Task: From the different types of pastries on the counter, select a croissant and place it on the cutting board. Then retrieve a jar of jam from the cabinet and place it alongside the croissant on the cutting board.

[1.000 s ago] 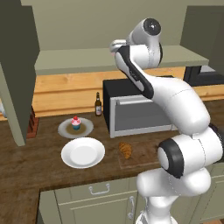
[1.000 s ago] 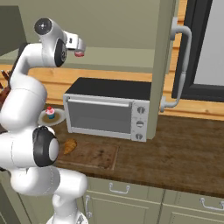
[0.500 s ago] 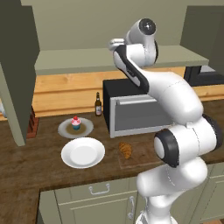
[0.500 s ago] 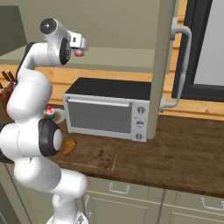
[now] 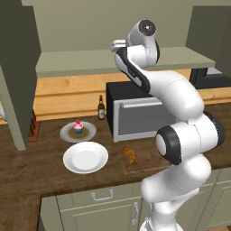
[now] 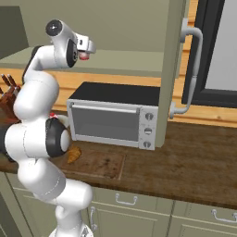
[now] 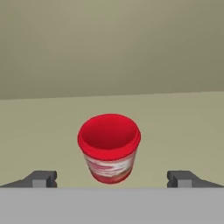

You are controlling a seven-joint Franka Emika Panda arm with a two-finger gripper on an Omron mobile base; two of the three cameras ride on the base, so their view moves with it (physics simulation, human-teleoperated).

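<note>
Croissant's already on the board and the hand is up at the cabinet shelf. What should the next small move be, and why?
Probably ease the gripper straight forward until the open fingers flank the jam jar, then close. In the hand view the jar stands centred between the spread fingertips but ahead of them, ungrasped. The croissant already lies on the cutting board.

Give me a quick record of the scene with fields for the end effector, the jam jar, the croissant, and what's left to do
end effector: open, raised at the cabinet shelf, facing the jar
jam jar: red lid, on the shelf, between the finger tips, not gripped
croissant: lying on the cutting board
remaining: grasp jar, set it beside the croissant
</note>
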